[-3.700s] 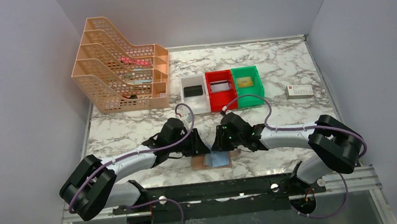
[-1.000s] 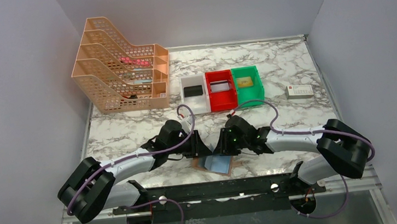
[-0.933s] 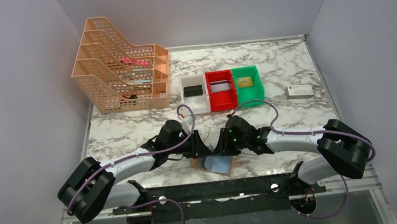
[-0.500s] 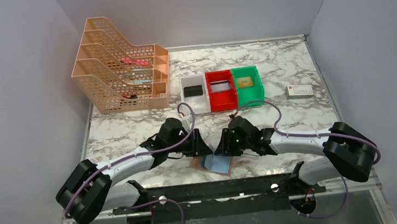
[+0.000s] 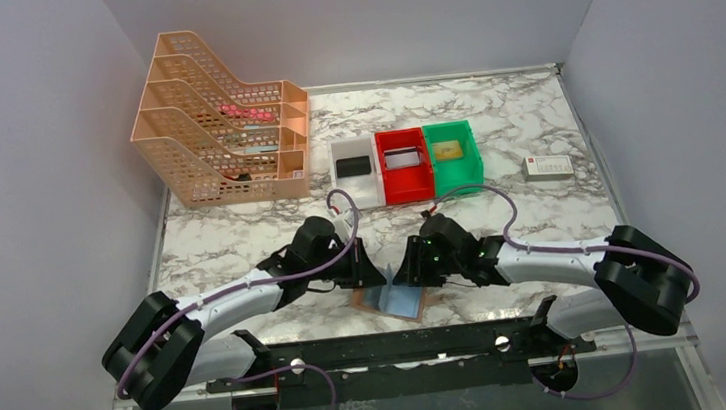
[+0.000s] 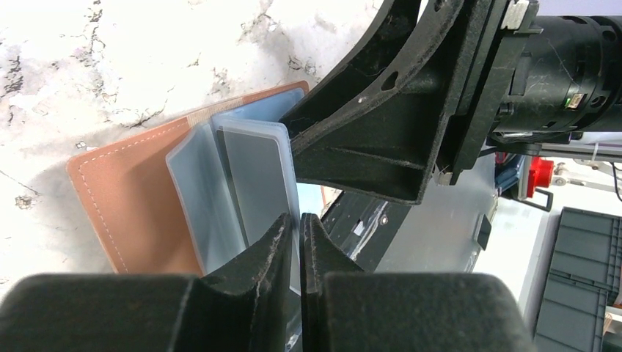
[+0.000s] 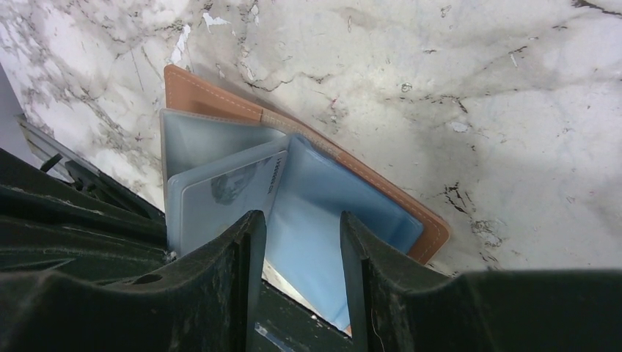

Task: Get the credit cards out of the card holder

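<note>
The left gripper (image 6: 299, 233) has its jaws drawn almost together on the edge of a translucent pale blue sleeve (image 6: 258, 176), which stands upright. The right gripper (image 7: 295, 246) is partly open, its fingers over another blue panel (image 7: 304, 213), gripping nothing I can see. Both leaves belong to the card holder (image 5: 404, 304), a tan-brown wallet with pale stitching. It lies spread open on the marble table (image 5: 242, 242) near the front edge, between the two arms. Through one sleeve a card (image 7: 224, 192) with a faint printed face shows.
</note>
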